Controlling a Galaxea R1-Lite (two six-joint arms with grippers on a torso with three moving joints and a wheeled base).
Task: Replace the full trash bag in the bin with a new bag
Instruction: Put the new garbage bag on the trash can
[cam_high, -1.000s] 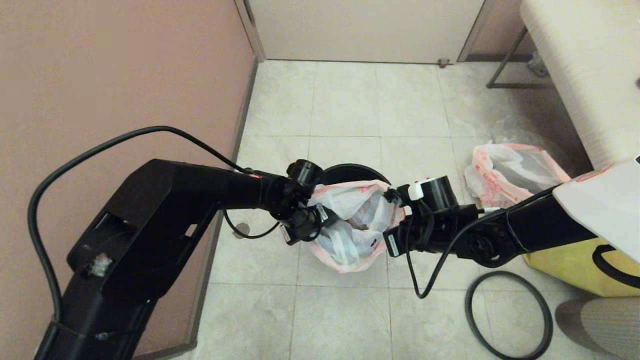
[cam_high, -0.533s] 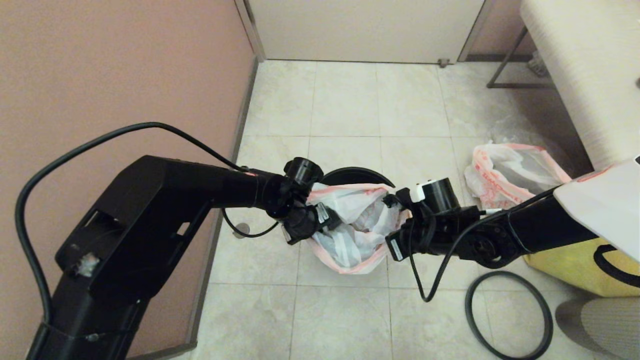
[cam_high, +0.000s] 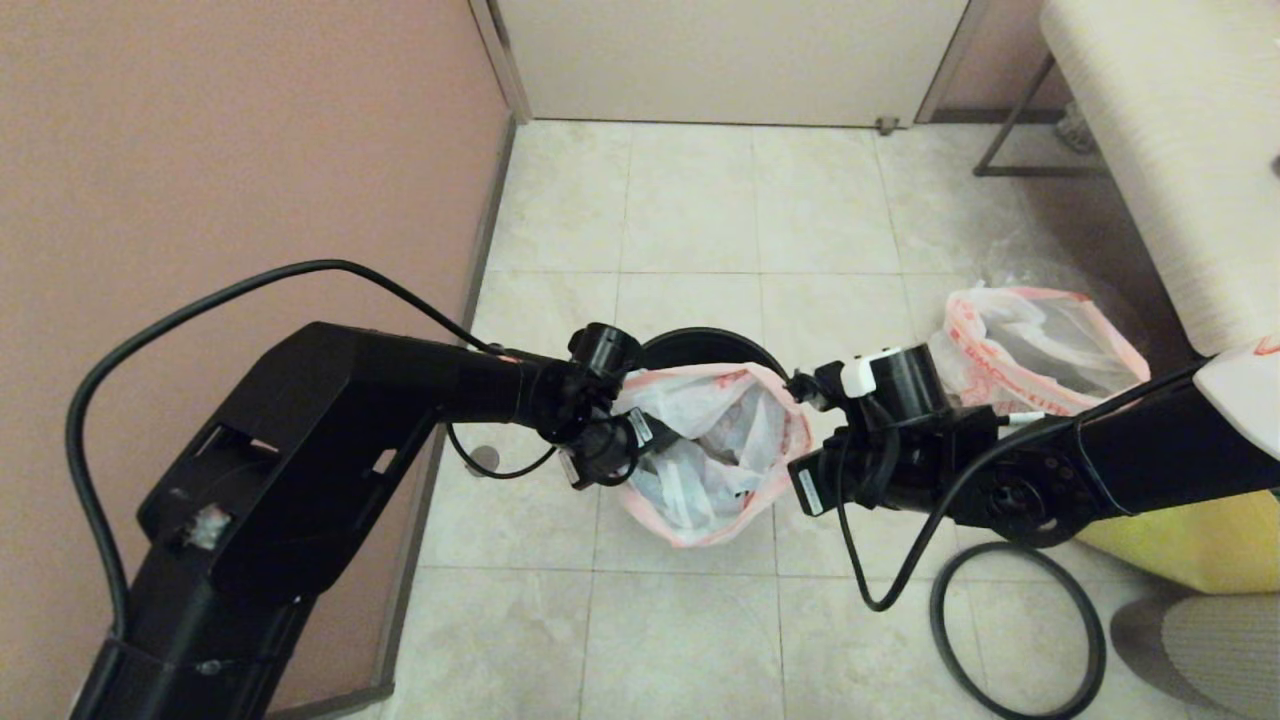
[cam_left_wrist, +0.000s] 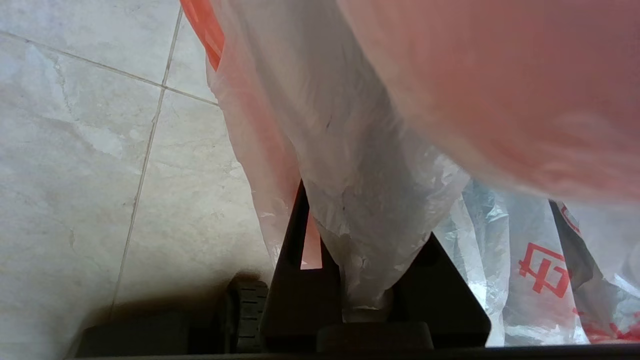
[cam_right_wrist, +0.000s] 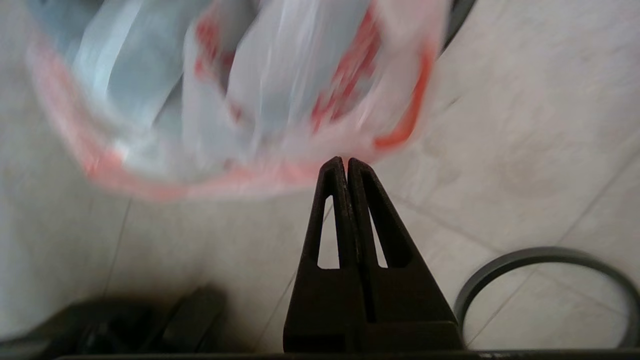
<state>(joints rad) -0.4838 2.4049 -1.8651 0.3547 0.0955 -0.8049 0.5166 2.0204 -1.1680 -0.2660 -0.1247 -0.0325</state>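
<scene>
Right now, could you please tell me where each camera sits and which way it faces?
Head: on the robot's head, looking forward and down at the floor; both arms show, the left holding the bag at the bin.
Left wrist: behind the left gripper, facing bag film bunched between its fingers.
Right wrist: behind the right gripper, shut at the bag's rim; hoop beyond.
Shared: all show the bag; head and right wrist share the hoop.

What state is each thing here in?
Limp white plastic bag with red-orange print: held up, mouth open
Round black plastic bin: upright, hoop off
Thin dark grey hoop: flat on the floor
Lumpy translucent white plastic bag: on the floor, mouth open
Left tool: shut on the limp bag
Right tool: shut, tips at that bag's rim
</scene>
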